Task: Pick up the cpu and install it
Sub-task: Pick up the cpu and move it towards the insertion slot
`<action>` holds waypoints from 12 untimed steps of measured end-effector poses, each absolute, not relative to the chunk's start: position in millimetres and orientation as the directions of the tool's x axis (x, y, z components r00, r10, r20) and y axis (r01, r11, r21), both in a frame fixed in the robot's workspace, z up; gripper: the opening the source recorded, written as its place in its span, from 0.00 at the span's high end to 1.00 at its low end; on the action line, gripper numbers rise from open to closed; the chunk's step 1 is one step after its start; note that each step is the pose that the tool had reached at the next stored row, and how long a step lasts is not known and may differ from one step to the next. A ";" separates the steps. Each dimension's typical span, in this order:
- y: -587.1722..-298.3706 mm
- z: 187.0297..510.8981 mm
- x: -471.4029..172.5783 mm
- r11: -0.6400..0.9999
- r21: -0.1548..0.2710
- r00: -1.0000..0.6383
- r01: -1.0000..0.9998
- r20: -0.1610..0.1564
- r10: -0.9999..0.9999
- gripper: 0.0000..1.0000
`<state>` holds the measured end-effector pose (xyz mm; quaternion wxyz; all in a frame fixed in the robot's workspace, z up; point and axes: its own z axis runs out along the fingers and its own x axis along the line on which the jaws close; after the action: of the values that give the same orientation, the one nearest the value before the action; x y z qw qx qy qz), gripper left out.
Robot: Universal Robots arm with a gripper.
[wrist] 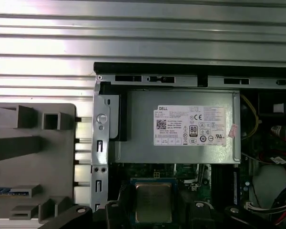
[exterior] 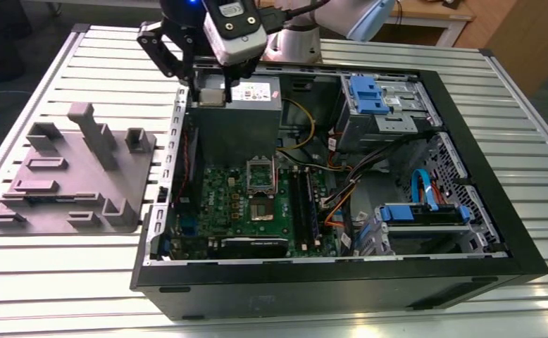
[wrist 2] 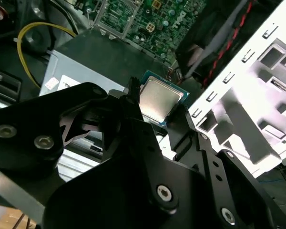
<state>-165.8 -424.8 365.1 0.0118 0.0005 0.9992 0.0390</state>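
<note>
The hand (wrist 2: 158, 108) is clenched on the cpu (wrist 2: 160, 97), pinching its edges between the fingertips above the grey power supply (wrist: 181, 126) beneath the hand; so thin an edge grip could, I judge, let the chip tilt or slip into the computer case (exterior: 462, 105).

In the second wrist view the black fingers (wrist 2: 133, 107) of the pincer (wrist 2: 157, 105) hide one edge of the cpu (wrist 2: 158, 98). In the first wrist view the grey tray (wrist: 33, 157) runs out of view, and the exterior view cuts off the arm (exterior: 298, 39) at its top.
</note>
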 end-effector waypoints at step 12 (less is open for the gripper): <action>-424.9 365.1 -134.4 0.997 0.078 -1.000 0.000 -0.024 0.002 0.53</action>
<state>-134.4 -424.9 365.1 0.0118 0.0005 0.9992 0.0389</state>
